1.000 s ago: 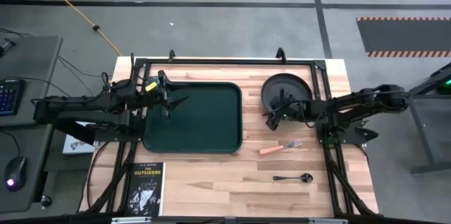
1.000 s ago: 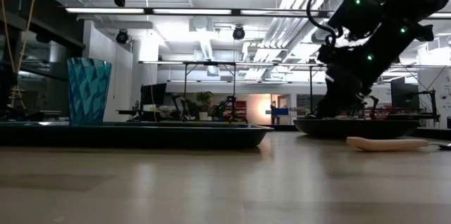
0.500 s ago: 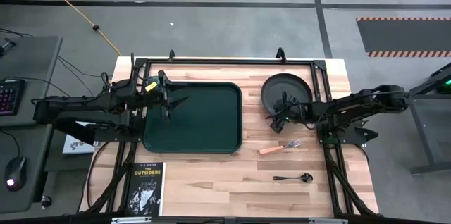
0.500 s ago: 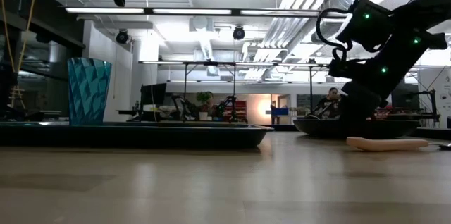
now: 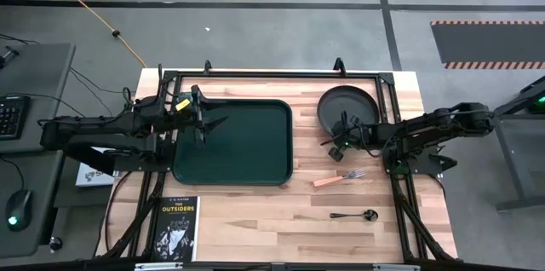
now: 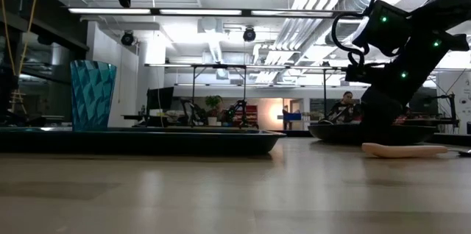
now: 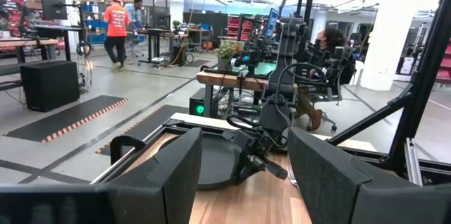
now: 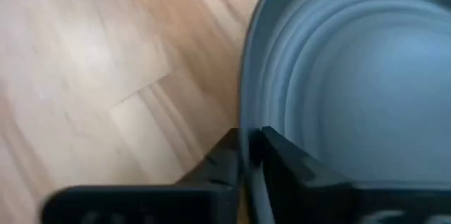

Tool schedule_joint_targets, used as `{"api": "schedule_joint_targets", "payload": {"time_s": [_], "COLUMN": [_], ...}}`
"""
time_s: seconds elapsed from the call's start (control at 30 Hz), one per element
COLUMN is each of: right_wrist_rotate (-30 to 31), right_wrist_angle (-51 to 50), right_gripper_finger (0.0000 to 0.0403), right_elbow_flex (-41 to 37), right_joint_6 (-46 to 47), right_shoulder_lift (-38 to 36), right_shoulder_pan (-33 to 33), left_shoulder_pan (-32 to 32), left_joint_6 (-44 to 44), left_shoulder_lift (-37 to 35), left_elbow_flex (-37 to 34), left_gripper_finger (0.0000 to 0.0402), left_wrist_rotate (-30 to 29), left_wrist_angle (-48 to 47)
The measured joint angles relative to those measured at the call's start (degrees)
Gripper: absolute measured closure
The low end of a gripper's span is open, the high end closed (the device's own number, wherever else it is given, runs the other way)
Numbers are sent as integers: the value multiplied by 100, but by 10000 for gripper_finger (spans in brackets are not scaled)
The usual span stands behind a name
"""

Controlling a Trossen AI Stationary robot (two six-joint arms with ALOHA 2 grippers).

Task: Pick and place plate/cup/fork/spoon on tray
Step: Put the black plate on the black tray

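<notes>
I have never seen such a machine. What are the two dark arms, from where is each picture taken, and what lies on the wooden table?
Two robot arms work at a table. One picture looks down from above, one looks level across the table, and two come from the arms' wrists. The right pincer is shut on the rim of the round dark plate. The left pincer hangs open over the dark green rectangular tray, where a teal tumbler stands. A tan-handled fork, a small dark spoon and a black book lie on the wood.

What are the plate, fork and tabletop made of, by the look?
Plate: dark grey, smooth matte, probably plastic or melamine.
Fork: tan handle, likely wood; silvery tines, likely metal.
Tabletop: pale planks with visible seams, butcher-block wood.
</notes>
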Motion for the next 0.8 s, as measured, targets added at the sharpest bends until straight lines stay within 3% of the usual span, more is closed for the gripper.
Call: {"api": "schedule_joint_targets", "payload": {"time_s": [0.07, 0.23, 0.57, 0.8], "right_wrist_rotate": [88, 79, -3, -109], "right_wrist_angle": [25, -15, 286, 592], "right_gripper_finger": [390, 393, 402, 402], "right_elbow_flex": [9, 118, 1314, 2528], "right_joint_6": [-12, -10, -745, -1903], "right_shoulder_lift": [-5, 2, 61, 1116], "right_shoulder_pan": [0, 21, 516, 1055], "left_shoulder_pan": [0, -1, 1, 2], "left_joint_6": [0, 2, 2, 4], "left_shoulder_lift": [-2, -2, -2, 0], "left_elbow_flex": [0, 0, 0, 0], "left_gripper_finger": [200, 200, 200, 200], "left_wrist_rotate": [0, 0, -2, -2], "left_wrist_angle": [0, 1, 7, 9]}}
